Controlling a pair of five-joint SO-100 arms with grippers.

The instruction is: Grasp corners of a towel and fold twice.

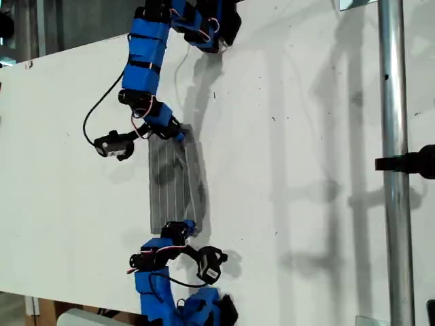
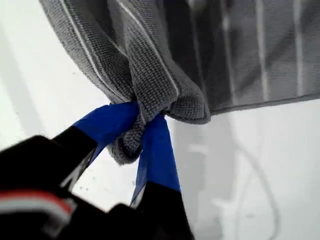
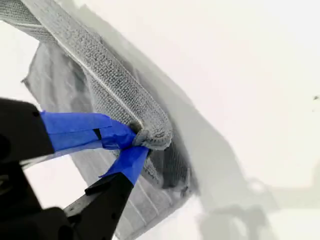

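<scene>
White table (image 1: 306,136), two blue arms, one entering at 12 o'clock of the exterior view, one at 6 o'clock. The towel (image 1: 173,180) lies between them, a narrow gray striped strip running 12 to 6, a little toward 9 o'clock of the table's middle.

My first gripper (image 2: 142,125): jaws closed tight on a bunched corner of the towel (image 2: 150,75); cloth is pinched between the blue-taped fingers (image 2: 107,122), and the edge rises off the table into folds.

My second gripper (image 3: 132,142): jaws likewise clamped on a corner, a thick rolled edge of the towel (image 3: 115,95) caught at the tips, the layer drawn up over the flat part below.

Which arm in the exterior view is which, I cannot tell. The gripper at the strip's 12 o'clock end (image 1: 166,125) and the one at its 6 o'clock end (image 1: 178,231) each sit on the cloth's edge.

A metal pole (image 1: 394,163) stands at 3 o'clock of the exterior view.
</scene>
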